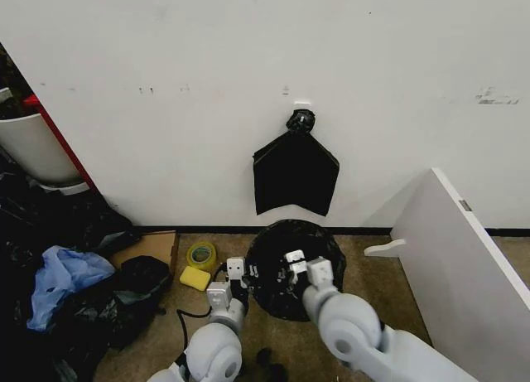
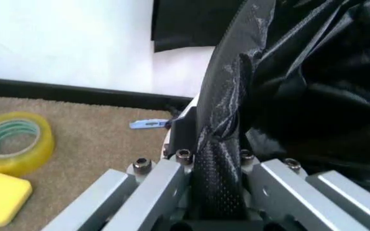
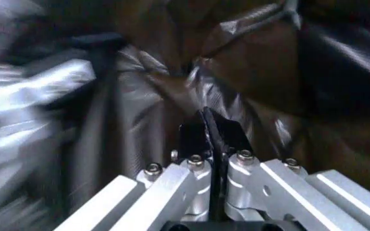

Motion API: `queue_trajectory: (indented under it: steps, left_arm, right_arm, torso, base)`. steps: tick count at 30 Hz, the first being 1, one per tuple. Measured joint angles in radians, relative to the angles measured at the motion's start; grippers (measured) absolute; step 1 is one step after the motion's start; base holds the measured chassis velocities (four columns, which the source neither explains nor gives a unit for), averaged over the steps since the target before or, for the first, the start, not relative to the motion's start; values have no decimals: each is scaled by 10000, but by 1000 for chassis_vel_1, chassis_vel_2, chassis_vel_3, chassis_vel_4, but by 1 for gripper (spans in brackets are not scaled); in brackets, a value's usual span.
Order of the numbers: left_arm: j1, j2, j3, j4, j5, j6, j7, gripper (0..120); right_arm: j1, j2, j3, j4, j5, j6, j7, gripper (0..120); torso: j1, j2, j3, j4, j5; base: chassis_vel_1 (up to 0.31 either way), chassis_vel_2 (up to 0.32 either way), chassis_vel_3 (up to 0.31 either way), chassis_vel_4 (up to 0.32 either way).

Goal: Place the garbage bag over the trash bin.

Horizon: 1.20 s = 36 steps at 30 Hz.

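Gripping from both sides: left gripper (image 1: 238, 270) sits at the near-left edge of the thin glossy black plastic garbage bag (image 1: 281, 253), and in its wrist view the jaws are clamped on a folded band of wrinkled film running up between the fingers (image 2: 172, 173). Right gripper (image 1: 305, 268) is over the middle of the bag's top; in its wrist view the black fingertips (image 3: 194, 134) are pinched together on a crease of film.

Bag: shiny, heavily creased, with a fine embossed texture where it is pulled taut. It stands on the brown carpet (image 1: 373, 274) against the wall base, forming a rounded black mound with a dark hollow on top. Small round white trash bin is under the film; cannot tell how far the bag is seated on it.

Around: flat black sheaf of bags (image 1: 295, 173) hangs on the white wall from a knotted top, directly above. Left of the bag, a yellow tape roll (image 1: 201, 254) and a yellow sponge (image 1: 195, 278) lie near each other on the carpet. Farther left, a heap of black bags with a blue plastic bag. White board (image 1: 464, 258) leans at right.
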State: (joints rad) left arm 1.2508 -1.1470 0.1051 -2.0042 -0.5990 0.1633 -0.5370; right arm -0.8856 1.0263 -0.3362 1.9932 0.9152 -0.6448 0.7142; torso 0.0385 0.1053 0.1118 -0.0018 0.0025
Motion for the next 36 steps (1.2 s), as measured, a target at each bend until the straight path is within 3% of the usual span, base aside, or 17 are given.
queue_trajectory:
  steps: [4,20,31,36]
  left_arm:
    - [283,144,52,-384,272,-31,157,1]
    - [643,304,54,-828,404,-245,513,1]
    - [499,291,-372,-704,-58,-220,329,1]
    - [534,383,-355,-805,-112,-209,375,1]
  right_arm:
    - [443,244,-420,-1497,-1290,202,-261,0]
    - [984,495,-956,-2776,-1343,364,-30,0]
    - [240,-312,-528,-1181,-926,-167,211,0]
    - [79,-346,-439,-1552,-1147,-475,213,0]
  torso:
    - [0,0,0,-1,1]
    - [0,0,-1,-1,0]
    - [0,1,-1,-2,1]
    - [0,0,-1,-3,2]
  base:
    - [0,0,0,0]
    - [0,0,0,0]
    - [0,0,0,0]
    - [0,0,0,0]
